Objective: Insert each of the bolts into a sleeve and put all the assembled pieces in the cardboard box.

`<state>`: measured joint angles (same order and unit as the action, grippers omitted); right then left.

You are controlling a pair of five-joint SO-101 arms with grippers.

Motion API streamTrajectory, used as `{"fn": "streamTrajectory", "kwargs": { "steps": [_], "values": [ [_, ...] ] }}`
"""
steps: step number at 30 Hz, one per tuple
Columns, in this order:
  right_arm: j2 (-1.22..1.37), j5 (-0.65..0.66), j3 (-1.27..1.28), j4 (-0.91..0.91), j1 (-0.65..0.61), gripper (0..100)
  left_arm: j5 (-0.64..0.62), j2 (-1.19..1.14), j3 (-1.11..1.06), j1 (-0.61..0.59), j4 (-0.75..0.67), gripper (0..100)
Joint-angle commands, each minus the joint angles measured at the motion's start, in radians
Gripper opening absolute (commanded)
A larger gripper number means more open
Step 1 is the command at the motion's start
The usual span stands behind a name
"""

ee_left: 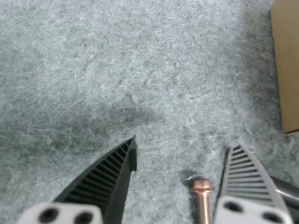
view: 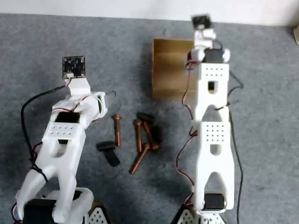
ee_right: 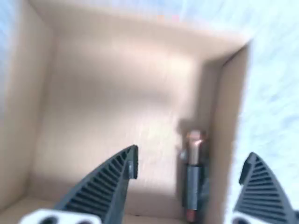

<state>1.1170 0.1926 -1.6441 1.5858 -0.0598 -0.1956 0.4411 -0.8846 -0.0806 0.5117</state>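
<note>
My left claw (ee_left: 183, 145) is partly open, empty. A copper bolt (ee_left: 202, 193) sits on the carpet (ee_left: 117, 70) between its fingers (ee_left: 107, 179). Right claw (ee_right: 192, 154) is spread, holding nothing, over the cardboard box (view: 167, 65) at 1 o'clock from the loose bolts (view: 138, 136) — one sleeved bolt (ee_right: 194, 186) inside.

1. This looks like a robotics lab or maker's bench rather than a home. Two white arms, the left arm (view: 63, 140) and the right arm (view: 214, 121), stand side by side at the table's near edge
2. Their shells look like printed plastic with rows of small holes, and red wires (view: 178, 161) and a black cable (view: 23, 112) run along them in the open
3. A bare square camera board (view: 74, 67) sits on the left arm's wrist
4. A grey felt-like mat (view: 261, 93) covers the table, with a pale strip of wall (view: 140, 7) behind it
5. Small hardware lies on the mat: copper bolts (view: 116, 130), black sleeves (view: 108, 153) and a plain cardboard box (view: 168, 70)
</note>
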Motion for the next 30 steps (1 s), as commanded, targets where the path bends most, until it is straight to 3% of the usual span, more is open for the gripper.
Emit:
{"fn": "streamTrajectory", "kwargs": {
  "steps": [1, 5, 10, 22, 30],
  "values": [
    [-0.213, 0.009, -0.148, 0.039, -0.039, 32.2, 0.005, 0.002, 0.005, 0.004, -0.020, 29],
    [-0.364, 0.002, -0.148, 0.186, -0.088, 32.2, 0.005, 0.002, 0.005, 0.002, -0.020, 29],
    [-0.515, -0.115, -0.056, 0.182, -0.056, 32.2, 0.021, 0.002, 0.008, 0.002, -0.020, 29],
    [-1.231, -0.114, 0.846, 0.177, -0.113, 32.2, 0.035, 0.093, 0.016, -0.005, -0.002, 29],
    [-1.629, -0.055, 1.616, 0.068, -0.214, 32.2, 0.118, 0.618, 0.015, 0.030, 0.422, 29]
  ]
}}
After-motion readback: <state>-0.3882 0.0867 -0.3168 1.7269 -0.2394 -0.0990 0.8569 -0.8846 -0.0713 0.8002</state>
